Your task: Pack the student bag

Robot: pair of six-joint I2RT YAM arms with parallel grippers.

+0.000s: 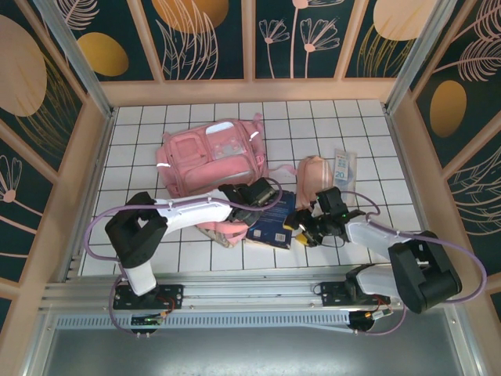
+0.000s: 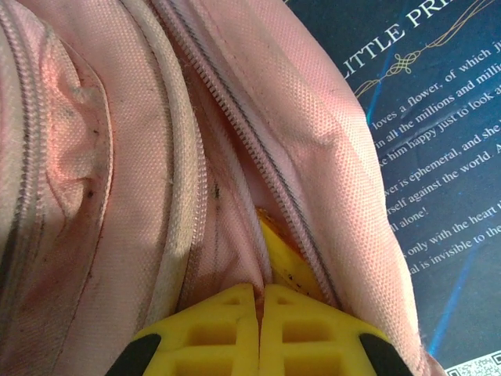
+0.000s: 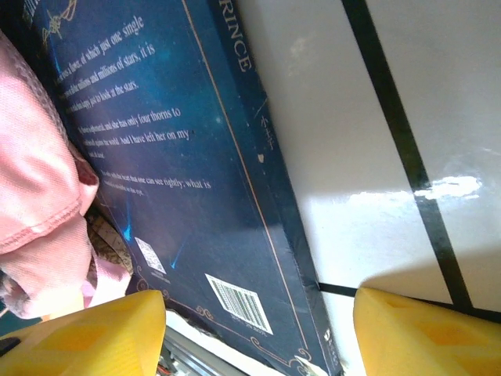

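Top external view: the student bag [image 1: 205, 157] lies flat on the tiled counter [image 1: 141, 125], left of centre. Its near edge touches a dark blue book [image 1: 270, 221], and a peach pouch [image 1: 313, 174] and a clear packet [image 1: 343, 164] sit just to the right.
Left arm: the left gripper [image 2: 258, 329] has its yellow fingers pressed together at the bag's near edge. The pink lip beside the zip [image 2: 235, 117] runs down into the seam between them, so it looks clamped on that fabric.
Reason for that hold: probably to pull the lip up and keep the pocket mouth spread so something flat can slide in.
Right arm: the right gripper [image 3: 254, 333] is low over the counter with its fingers wide apart, one on each side of the book's barcode corner and touching nothing.
Reason for that pose: the spread looks set to close across the book's edge.
Book placement: it lies cover down, one side tucked against the pink fabric and the other on bare tile, which leaves the right arm a free edge.
Step in hand: loading the book, by my reading, with the pouch and packet not yet packed.
Risk: the held lip is thin and could slip out of the pinch if the book pushes against it.
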